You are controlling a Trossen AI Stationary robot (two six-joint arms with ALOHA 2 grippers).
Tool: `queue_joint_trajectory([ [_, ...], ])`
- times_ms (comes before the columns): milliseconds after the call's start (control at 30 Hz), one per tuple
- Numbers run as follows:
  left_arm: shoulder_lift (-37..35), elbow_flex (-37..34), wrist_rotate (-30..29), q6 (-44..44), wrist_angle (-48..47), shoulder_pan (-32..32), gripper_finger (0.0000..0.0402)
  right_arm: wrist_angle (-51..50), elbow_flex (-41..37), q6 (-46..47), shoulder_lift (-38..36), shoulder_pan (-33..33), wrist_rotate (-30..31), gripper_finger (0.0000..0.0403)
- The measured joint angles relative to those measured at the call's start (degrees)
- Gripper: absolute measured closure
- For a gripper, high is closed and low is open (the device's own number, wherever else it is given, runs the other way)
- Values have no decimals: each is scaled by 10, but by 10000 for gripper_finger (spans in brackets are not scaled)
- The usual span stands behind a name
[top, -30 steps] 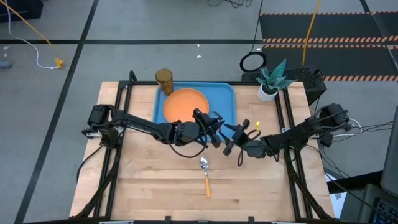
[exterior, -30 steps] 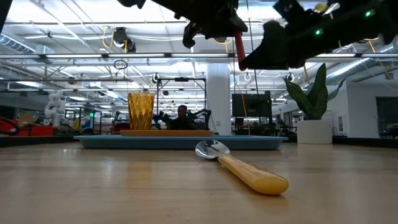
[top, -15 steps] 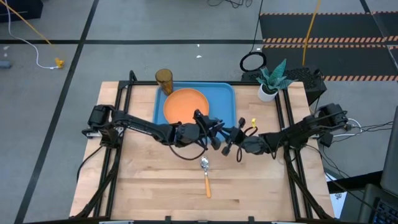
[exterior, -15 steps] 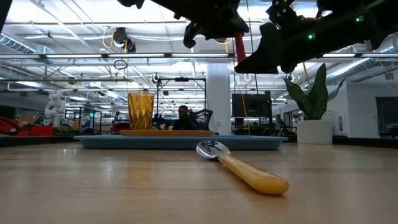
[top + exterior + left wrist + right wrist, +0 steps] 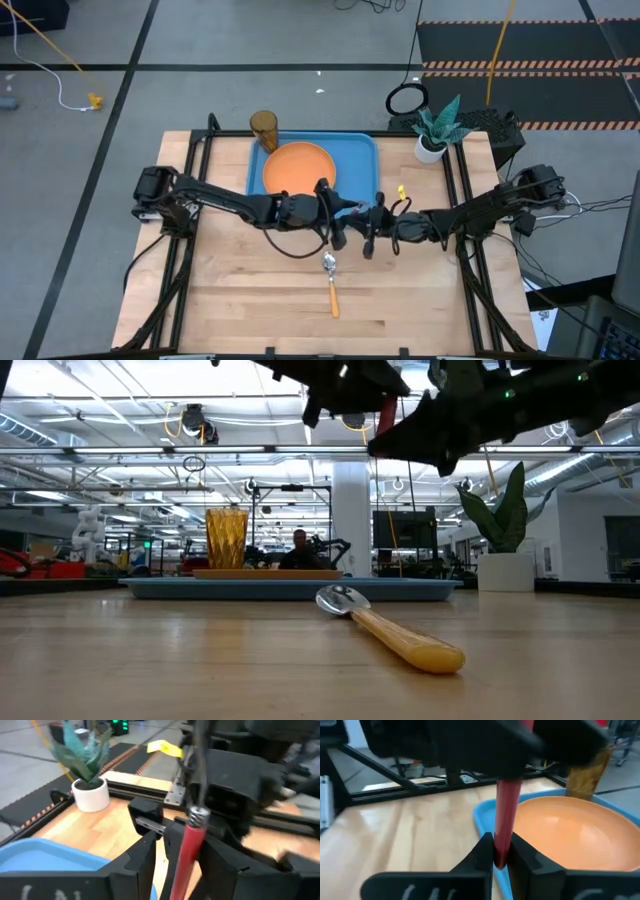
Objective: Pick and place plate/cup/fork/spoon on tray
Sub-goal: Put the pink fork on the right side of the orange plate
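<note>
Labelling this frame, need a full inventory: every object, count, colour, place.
tray: 1, light blue, far middle of table.
plate: 1, orange, on the tray's left part.
cup: 1, amber, at the tray's far left corner.
fork: 1, red handle, held in the air between both pincers, near the tray's near edge.
spoon: 1, orange handle, silver bowl, on bare table in front of the tray.
potted plant: 1, green in white pot, far right of table.
left pincer: open around the fork handle.
right pincer: shut on the fork handle.
</note>
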Motion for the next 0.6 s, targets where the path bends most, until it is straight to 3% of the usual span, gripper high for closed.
queue_joint_trajectory([
  [167, -38, 0, 46, 20, -75, 2, 244, -24, 0, 26, -20, -7, -52, 383],
  [433, -82, 0, 91, 74, -162, 5, 243, -26, 0, 51, -21, -36, -189, 386],
  [600, -95, 0, 117, 83, -190, 13, 243, -30, 0, 53, -21, -39, -203, 386],
])
